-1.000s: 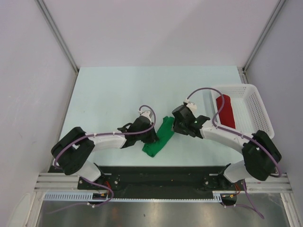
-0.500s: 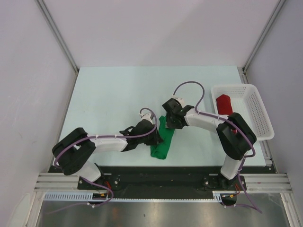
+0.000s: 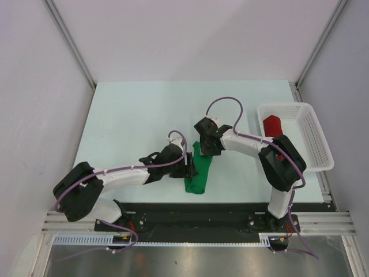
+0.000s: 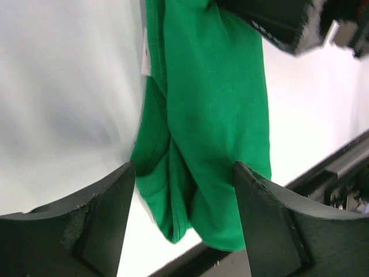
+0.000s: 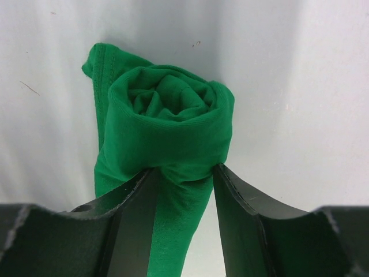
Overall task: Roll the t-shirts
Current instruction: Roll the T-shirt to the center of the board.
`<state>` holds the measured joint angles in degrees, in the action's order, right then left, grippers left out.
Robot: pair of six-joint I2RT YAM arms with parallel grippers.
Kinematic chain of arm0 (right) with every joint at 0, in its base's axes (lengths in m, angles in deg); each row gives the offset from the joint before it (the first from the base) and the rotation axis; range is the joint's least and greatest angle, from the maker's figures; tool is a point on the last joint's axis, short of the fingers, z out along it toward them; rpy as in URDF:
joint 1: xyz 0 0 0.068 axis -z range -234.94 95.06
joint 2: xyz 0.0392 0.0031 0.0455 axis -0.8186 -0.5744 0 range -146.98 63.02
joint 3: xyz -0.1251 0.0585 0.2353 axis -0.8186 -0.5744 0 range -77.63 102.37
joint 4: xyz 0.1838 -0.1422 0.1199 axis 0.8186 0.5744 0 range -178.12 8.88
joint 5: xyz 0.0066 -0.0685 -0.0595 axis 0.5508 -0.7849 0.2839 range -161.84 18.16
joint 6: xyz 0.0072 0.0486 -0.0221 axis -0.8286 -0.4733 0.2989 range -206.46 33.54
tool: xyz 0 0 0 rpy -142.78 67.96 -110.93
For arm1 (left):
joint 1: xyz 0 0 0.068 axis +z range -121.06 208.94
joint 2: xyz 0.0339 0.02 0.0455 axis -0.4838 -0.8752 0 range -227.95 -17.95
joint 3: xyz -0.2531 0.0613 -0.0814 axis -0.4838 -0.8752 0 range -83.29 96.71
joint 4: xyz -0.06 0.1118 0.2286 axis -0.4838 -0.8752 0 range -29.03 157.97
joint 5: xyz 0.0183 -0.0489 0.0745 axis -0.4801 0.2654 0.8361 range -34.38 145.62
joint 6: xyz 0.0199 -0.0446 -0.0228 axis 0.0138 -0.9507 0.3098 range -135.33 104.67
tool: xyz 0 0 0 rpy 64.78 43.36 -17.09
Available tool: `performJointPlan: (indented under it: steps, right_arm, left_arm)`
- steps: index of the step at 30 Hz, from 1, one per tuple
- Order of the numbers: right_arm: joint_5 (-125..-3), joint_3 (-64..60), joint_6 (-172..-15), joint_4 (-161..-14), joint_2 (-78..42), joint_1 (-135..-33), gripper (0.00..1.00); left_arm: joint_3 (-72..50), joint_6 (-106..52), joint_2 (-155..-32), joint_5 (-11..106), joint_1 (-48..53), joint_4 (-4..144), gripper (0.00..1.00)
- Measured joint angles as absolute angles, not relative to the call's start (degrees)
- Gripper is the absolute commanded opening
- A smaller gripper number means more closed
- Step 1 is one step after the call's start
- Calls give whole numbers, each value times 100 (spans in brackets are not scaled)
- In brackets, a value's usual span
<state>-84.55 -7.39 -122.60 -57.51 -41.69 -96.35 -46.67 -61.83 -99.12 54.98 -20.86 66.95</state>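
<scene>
The green t-shirt (image 3: 199, 172) lies rolled into a narrow bundle near the table's front edge, its coiled end (image 5: 173, 109) facing the right wrist camera. My right gripper (image 3: 207, 148) (image 5: 185, 172) is shut on the roll's far end, jaws pinching the cloth from both sides. My left gripper (image 3: 188, 165) (image 4: 184, 173) stands open at the roll's left side, its fingers spread either side of the green t-shirt (image 4: 213, 115) without squeezing it. A small white neck label (image 4: 146, 53) shows on the roll's edge. The red t-shirt (image 3: 272, 125) lies rolled in the basket.
The white mesh basket (image 3: 314, 144) sits at the table's right edge. The black front rail (image 3: 190, 214) runs just below the green roll. Both arms crowd the middle front of the table (image 3: 132, 115). The enclosure's walls rise on both sides and at the back.
My left gripper has opened and let go of the green roll. The right arm swung left with the roll's far end, turning the roll more upright in the top view.
</scene>
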Motion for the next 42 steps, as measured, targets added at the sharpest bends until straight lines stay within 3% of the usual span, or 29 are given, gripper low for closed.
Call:
performJointPlan:
  steps: [12,20,26,29,31,32,35,42]
  right_arm:
    - [-8654,-356,-12218,-5384,-4425,-9749,48]
    - [-8721,-273,-12218,-5283,-4473,-9775,48]
    - [-8745,-269,-12220,-5281,-4475,-9786,48]
    - [-8745,-267,-12223,-5279,-4475,-9788,48]
    - [-8748,-260,-12223,-5272,-4475,-9790,48]
    - [-8748,-260,-12225,-5272,-4475,-9790,48]
    - [-8752,-260,-12242,-5272,-4473,-9790,48]
    - [-8835,-260,-12314,-5261,-4331,-9784,49]
  left_arm:
    - [-4722,-5855,-9794,4864,-1953,6510,87]
    - [-4859,-5921,-10126,4532,-1855,7076,82]
    - [-4890,-6032,-10314,4488,-1853,7406,65]
    - [-4899,-6094,-10404,4490,-1853,7526,52]
    - [-4934,-6142,-10443,4508,-1855,7592,35]
    - [-4940,-6159,-10456,4506,-1855,7631,20]
    - [-4936,-6209,-10471,4492,-1855,7699,0]
    - [-4877,-6238,-10576,4396,-1850,7784,0]
